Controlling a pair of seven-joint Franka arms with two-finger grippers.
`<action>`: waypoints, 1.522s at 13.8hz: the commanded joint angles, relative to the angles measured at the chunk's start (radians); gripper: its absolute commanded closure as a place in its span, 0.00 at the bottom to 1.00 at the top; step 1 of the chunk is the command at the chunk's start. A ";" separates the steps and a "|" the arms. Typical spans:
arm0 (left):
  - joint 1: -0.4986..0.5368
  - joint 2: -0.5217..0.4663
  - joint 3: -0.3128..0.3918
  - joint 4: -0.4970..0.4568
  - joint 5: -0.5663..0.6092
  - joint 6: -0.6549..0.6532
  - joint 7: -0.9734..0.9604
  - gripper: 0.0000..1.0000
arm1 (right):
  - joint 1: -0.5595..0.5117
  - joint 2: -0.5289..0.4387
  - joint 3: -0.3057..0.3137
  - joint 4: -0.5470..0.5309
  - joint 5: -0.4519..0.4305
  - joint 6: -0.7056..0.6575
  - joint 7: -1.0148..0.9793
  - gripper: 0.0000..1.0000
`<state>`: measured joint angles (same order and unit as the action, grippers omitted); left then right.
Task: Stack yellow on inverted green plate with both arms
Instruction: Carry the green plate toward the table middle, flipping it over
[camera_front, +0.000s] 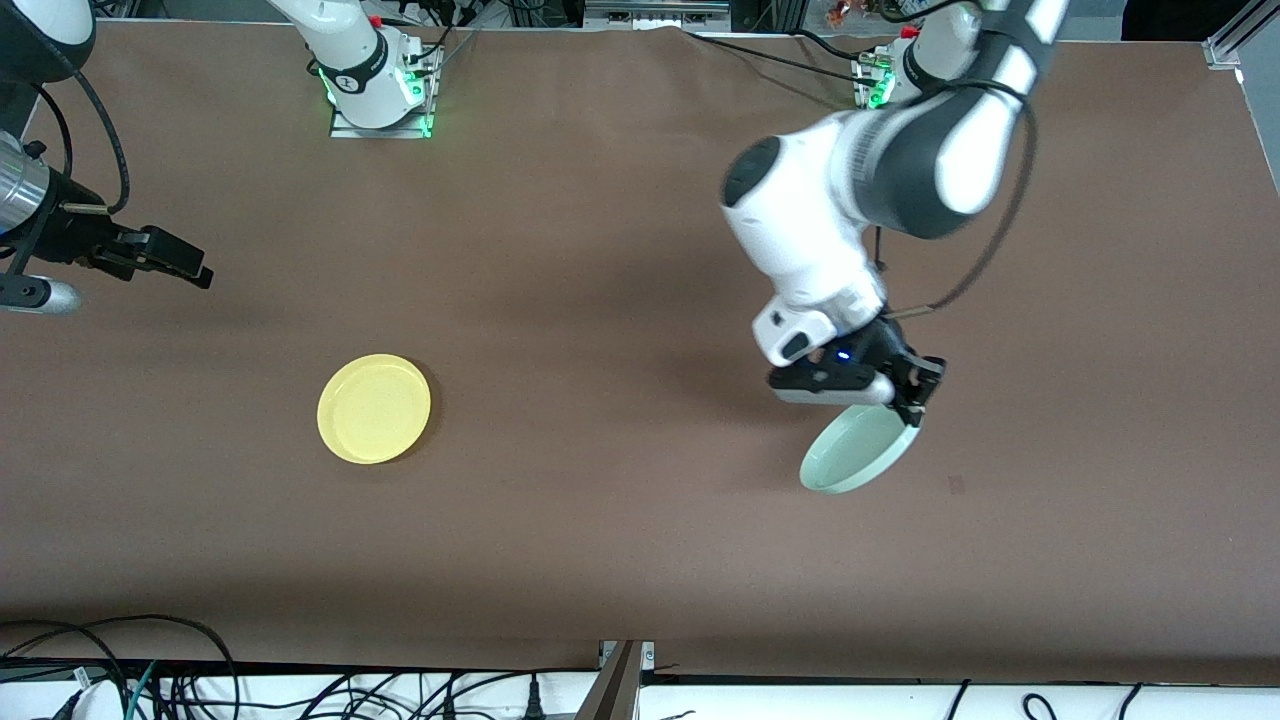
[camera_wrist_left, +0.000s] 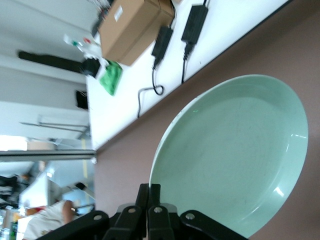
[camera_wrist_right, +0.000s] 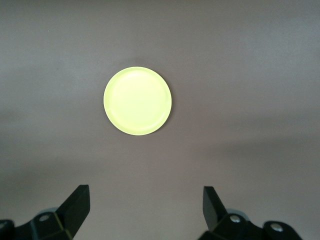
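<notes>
Left gripper (camera_front: 908, 398) clamped tight on the green plate's (camera_front: 858, 448) rim, plate lifted and tilted above the tabletop (camera_front: 620, 520) toward the left arm's end, right gripper (camera_front: 185, 262) spread wide and empty, waiting high at the right arm's edge, yellow plate (camera_front: 374, 408) flat, rim up, well apart from the green.

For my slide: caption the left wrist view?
Left tool shut on the tilted green plate's rim, above the brown table.

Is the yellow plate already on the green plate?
No, the yellow plate lies alone on the table, while the left gripper holds the green plate tilted.
</notes>
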<state>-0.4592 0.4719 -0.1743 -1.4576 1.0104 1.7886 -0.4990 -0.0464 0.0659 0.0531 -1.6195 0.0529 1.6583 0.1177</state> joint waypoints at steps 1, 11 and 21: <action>-0.140 0.080 0.027 0.028 0.146 -0.087 -0.111 1.00 | -0.003 0.012 0.005 0.024 -0.002 -0.008 0.013 0.00; -0.414 0.366 0.078 0.117 0.359 -0.325 -0.469 1.00 | -0.003 0.012 0.004 0.024 -0.002 -0.008 0.013 0.00; -0.455 0.459 0.079 0.152 0.343 -0.331 -0.587 1.00 | -0.004 0.014 0.004 0.021 -0.002 -0.012 0.013 0.00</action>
<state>-0.9028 0.9076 -0.1036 -1.3590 1.3464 1.4786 -1.0932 -0.0465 0.0685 0.0530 -1.6194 0.0529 1.6584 0.1177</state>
